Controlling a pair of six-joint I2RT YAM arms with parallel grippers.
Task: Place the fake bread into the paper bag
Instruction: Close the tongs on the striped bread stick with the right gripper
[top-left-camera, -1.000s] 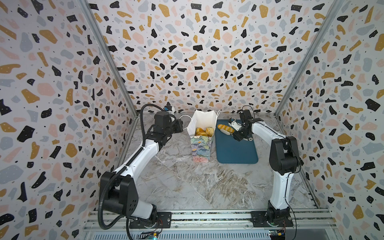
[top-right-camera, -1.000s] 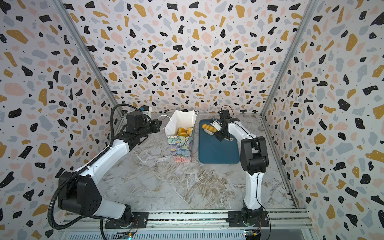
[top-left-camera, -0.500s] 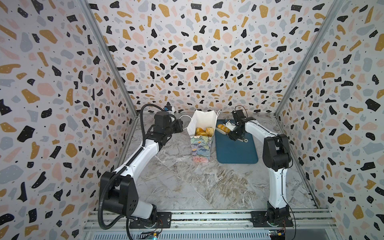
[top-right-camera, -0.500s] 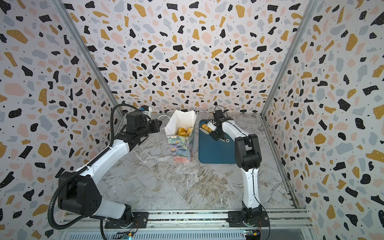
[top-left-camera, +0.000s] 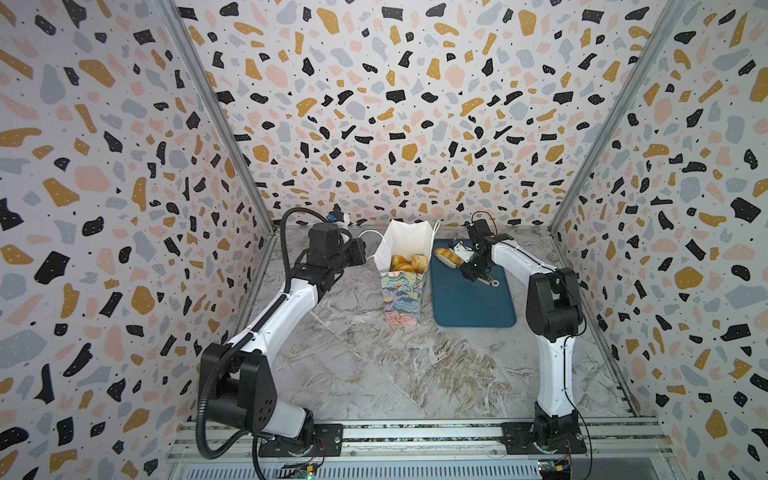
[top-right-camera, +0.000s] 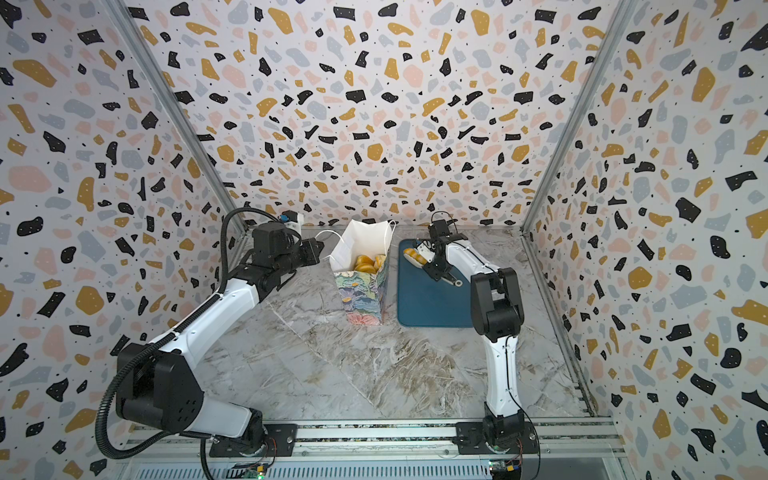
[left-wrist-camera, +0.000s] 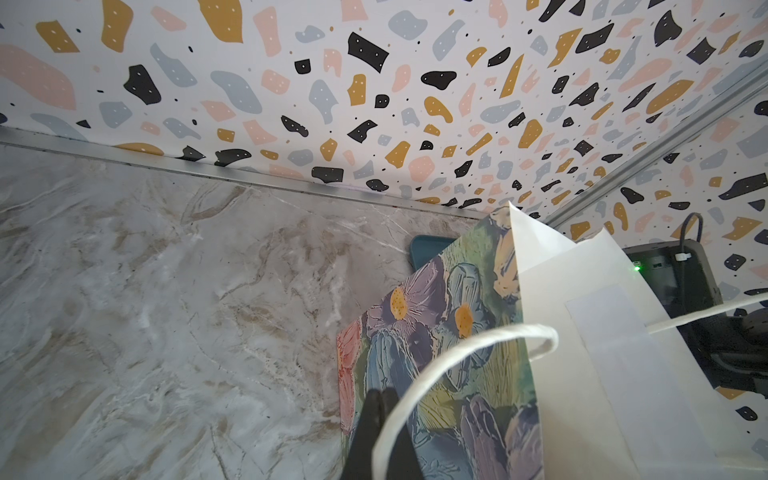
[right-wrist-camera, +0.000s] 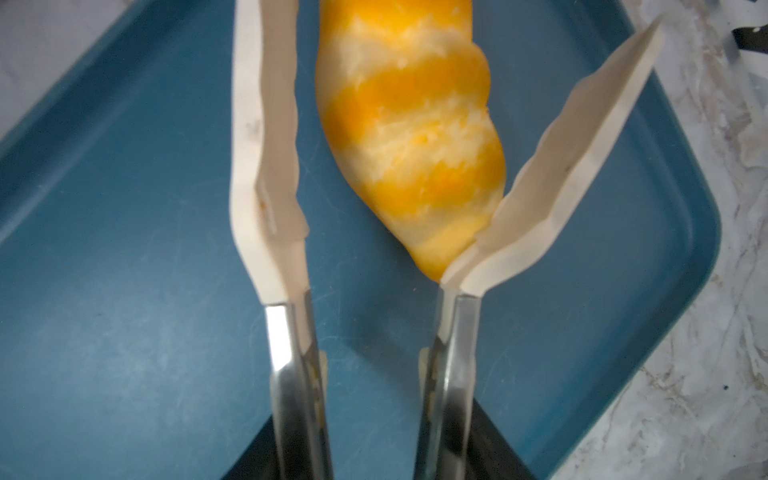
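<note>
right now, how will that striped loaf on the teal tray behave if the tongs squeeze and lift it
Probably slippery: the striped loaf looks smooth and tapers where one tip of the tongs touches it. Rounded, it may roll or pivot on the flat tray, since the other tip stands clear.

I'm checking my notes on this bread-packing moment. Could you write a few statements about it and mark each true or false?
1. The paper bag stands upright with breads inside. True.
2. The tongs are clamped shut on the striped loaf. False: the tips stand apart on either side of it, and only one touches it.
3. The striped loaf lies on the teal tray. True.
4. In both top views the teal tray sits left of the paper bag. False: it sits right of it.
5. The left end effector is at the bag's cord handle. True.
</note>
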